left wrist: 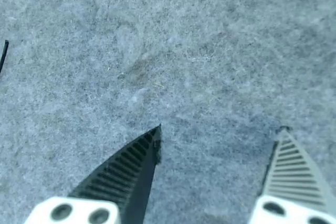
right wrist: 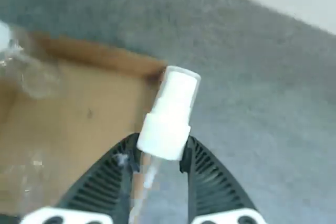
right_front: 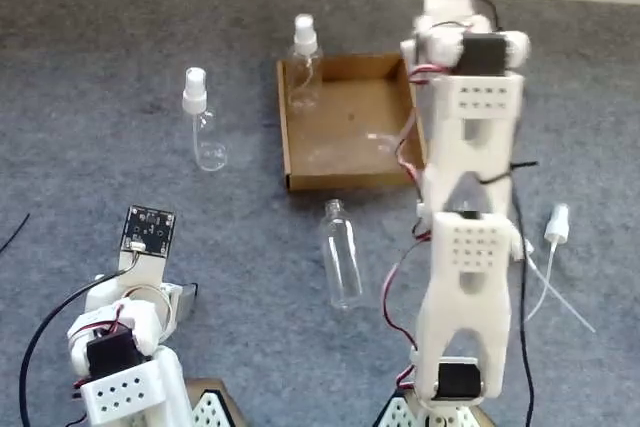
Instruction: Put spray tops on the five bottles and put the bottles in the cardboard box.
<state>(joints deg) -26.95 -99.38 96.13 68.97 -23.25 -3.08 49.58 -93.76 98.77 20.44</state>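
— So, how much is done?

— Roughly half, I'd judge. The right gripper [right wrist: 161, 148] has its fingers pinched on a white spray top, just under its collar. That top [right wrist: 168, 111] is not on a bottle; only its thin tube hangs below the fingertips. Beyond and beside those fingers is the wall of the cardboard box [right_front: 340, 182].

— Anything in the box already?

— A capped bottle [right_front: 303, 72] stands at the far corner, across the box from the right fingers. A clear glint [right_front: 380, 140] on the box floor beneath that arm may be another bottle, but I can't say for sure.

— And what's left?

— A second capped bottle [right_front: 205, 132] stands on the carpet, well away from both sets of fingers and outside the box. An uncapped bottle [right_front: 341, 257] lies in front of the box. A loose spray top [right_front: 557, 222] lies apart on the carpet beside the right arm. That top needs fitting, and both bottles need boxing.

— The other arm?

— The left gripper [left wrist: 220, 128] has its fingers spread wide over bare carpet, with nothing between them.
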